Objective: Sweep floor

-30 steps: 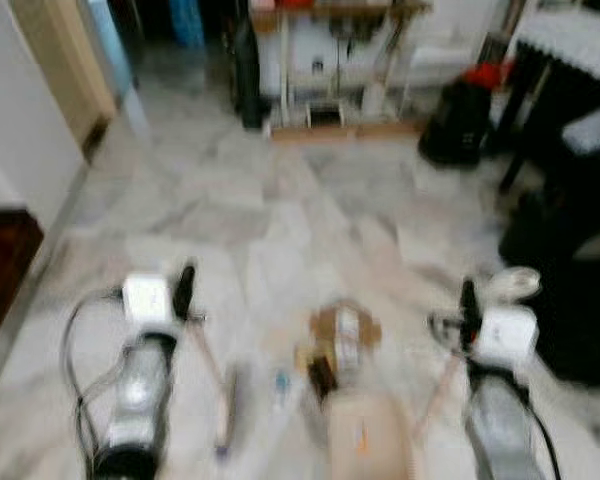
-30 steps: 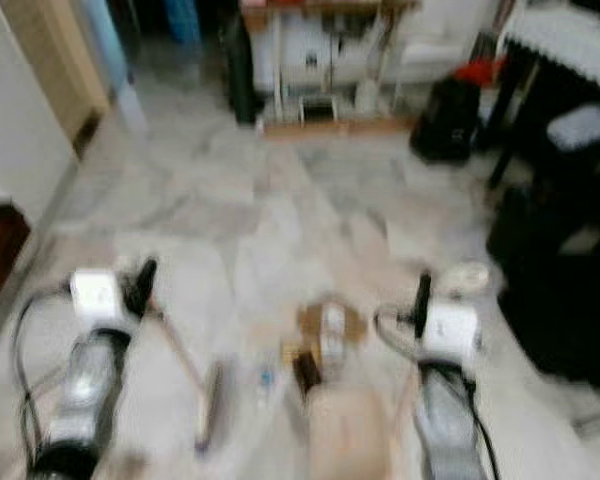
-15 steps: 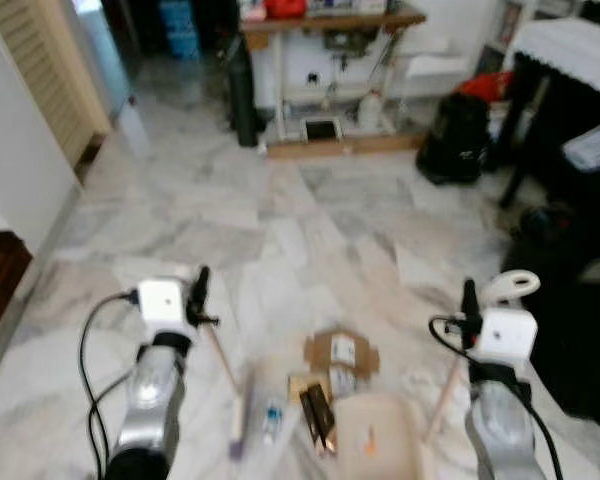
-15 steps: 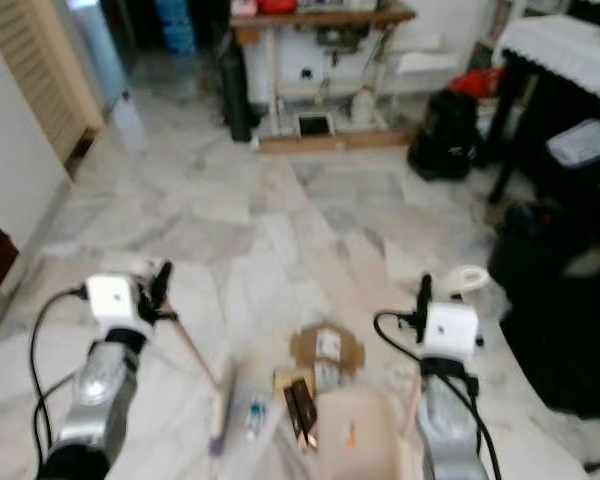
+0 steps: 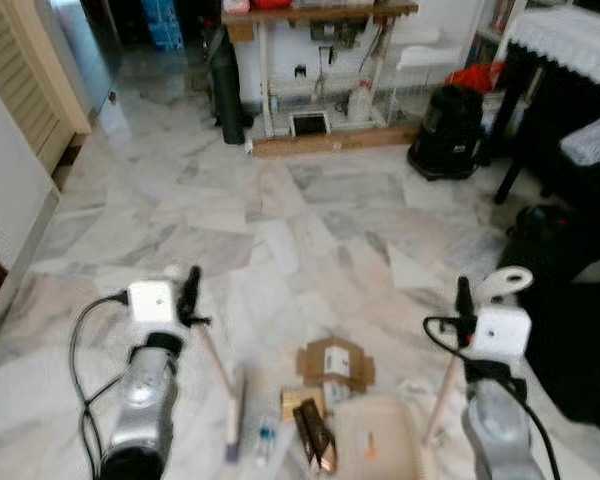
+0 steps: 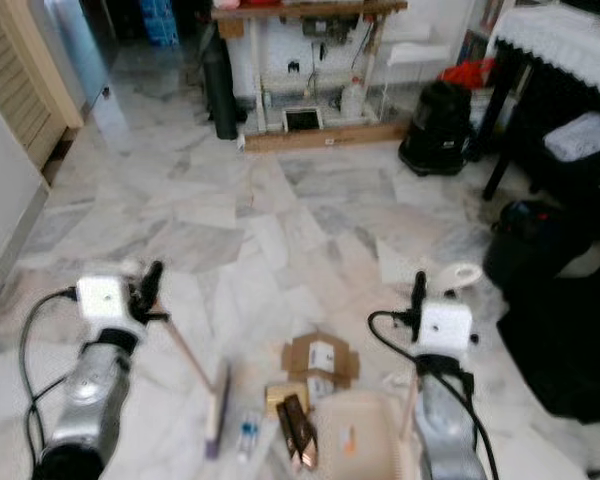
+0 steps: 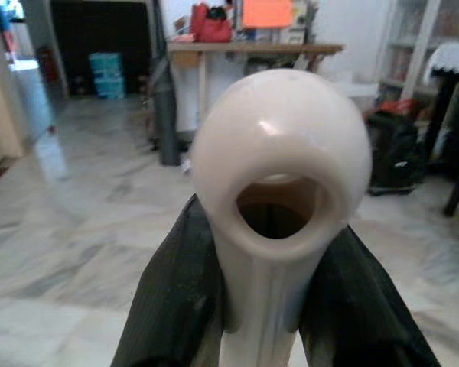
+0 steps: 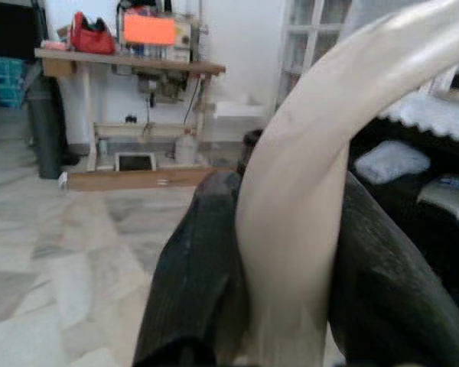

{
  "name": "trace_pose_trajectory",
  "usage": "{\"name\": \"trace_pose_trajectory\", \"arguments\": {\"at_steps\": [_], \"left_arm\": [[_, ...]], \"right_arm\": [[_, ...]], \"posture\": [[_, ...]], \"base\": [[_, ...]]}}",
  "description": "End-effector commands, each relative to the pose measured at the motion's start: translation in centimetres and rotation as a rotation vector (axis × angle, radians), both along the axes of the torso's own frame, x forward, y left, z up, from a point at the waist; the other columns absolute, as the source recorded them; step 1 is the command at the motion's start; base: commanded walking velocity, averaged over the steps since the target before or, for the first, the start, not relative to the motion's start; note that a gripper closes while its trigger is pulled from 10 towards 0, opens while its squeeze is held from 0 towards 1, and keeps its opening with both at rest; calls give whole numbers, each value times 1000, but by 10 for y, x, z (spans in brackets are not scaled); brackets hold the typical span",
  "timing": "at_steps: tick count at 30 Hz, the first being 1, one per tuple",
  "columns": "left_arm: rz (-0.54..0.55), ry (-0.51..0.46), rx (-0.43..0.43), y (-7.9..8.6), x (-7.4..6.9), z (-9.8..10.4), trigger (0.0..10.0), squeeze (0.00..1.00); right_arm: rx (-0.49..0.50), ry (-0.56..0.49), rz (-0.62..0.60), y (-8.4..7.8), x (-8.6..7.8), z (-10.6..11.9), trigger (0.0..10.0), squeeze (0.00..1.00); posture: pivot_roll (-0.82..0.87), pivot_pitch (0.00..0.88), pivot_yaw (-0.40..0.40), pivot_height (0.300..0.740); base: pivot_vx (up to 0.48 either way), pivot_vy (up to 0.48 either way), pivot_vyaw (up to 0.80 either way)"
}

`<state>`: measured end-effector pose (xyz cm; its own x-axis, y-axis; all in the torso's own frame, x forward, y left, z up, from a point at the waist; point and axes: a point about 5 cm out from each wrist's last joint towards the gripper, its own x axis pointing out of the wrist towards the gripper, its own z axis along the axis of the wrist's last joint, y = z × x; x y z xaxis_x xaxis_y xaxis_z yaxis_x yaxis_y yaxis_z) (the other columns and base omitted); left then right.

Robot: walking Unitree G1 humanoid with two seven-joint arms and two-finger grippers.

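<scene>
My left gripper is shut on the thin handle of a broom, whose brush head rests on the marble floor left of the litter. The left wrist view shows the handle's cream looped end clamped between the black fingers. On the right side, my right gripper is shut on the handle of a cream dustpan that sits on the floor by my feet. Its curved handle runs between those fingers. Litter lies between the two tools: a cardboard piece, a dark wrapper and a small bottle.
A wooden table with clutter under it stands at the far wall, a black cylinder to its left. A black vacuum-like object, a dark table with a white cloth and dark bulky things crowd the right. A louvred door is on the left.
The whole picture has shifted and sharpened as the camera moved. Both grippers keep their holds, and the broom head and dustpan stay either side of the litter.
</scene>
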<state>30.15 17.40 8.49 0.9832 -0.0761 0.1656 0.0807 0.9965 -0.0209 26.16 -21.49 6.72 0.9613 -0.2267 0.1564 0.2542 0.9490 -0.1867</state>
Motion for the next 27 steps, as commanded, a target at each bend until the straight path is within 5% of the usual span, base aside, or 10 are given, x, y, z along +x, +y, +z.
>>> {"name": "trace_pose_trajectory", "arguments": {"at_steps": [1, 27], "left_arm": [[17, -56, 12, 10, 3, 14, 10000, 0], [-176, -54, 67, -4, 13, 32, 10000, 0]], "right_arm": [[-4, -57, 17, 6, 6, 11, 10000, 0], [-15, 57, -49, 4, -12, -30, 10000, 0]], "posture": [[-67, 0, 14, 740], [-48, 0, 129, 740]], "base": [[307, 0, 0], [0, 0, 0]]}}
